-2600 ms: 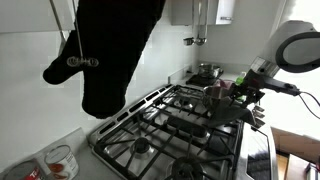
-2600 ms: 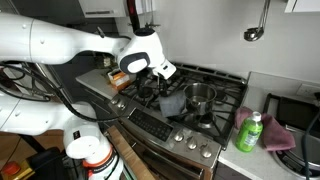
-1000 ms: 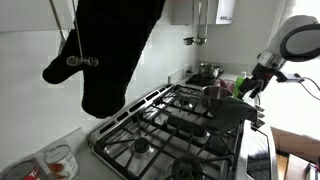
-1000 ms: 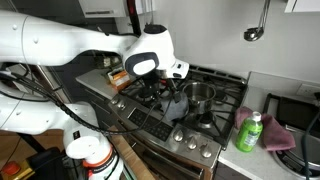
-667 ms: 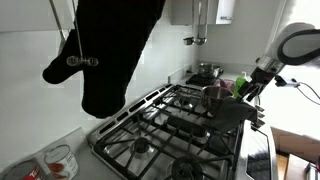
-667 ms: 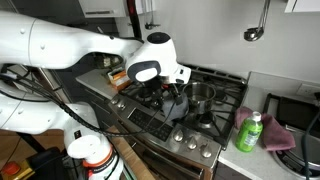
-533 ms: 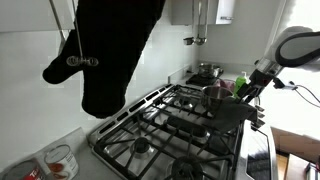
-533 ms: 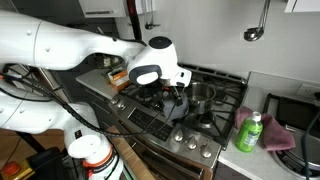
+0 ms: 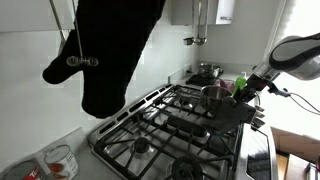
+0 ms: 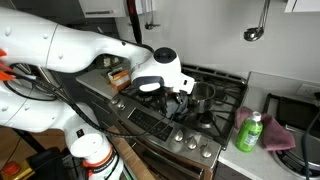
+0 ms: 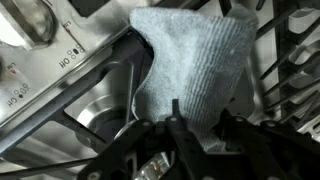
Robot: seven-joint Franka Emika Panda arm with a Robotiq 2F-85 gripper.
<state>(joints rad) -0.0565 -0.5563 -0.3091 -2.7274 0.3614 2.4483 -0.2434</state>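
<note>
A grey ribbed cloth [image 11: 195, 60] lies over the black grates of the gas stove [image 10: 215, 108], near its front edge. My gripper [image 11: 198, 112] is down on the cloth's near edge, with one finger on each side and cloth filling the gap. The jaws stand partly closed; whether they pinch the cloth does not show. In both exterior views the gripper [image 10: 180, 92] [image 9: 243, 92] sits low over the stove, beside a steel pot [image 10: 203, 95]. The arm hides only part of the cloth in an exterior view.
A green bottle [image 10: 249, 132] and a pink cloth [image 10: 282, 136] lie on the counter beside the stove. A black oven mitt [image 9: 110, 50] hangs close to one camera. Control knobs [image 10: 180, 136] line the stove front. A second pot [image 9: 207, 71] stands further back.
The gripper has come down from above the stove onto the grey cloth, and its jaws have drawn in from wide open.
</note>
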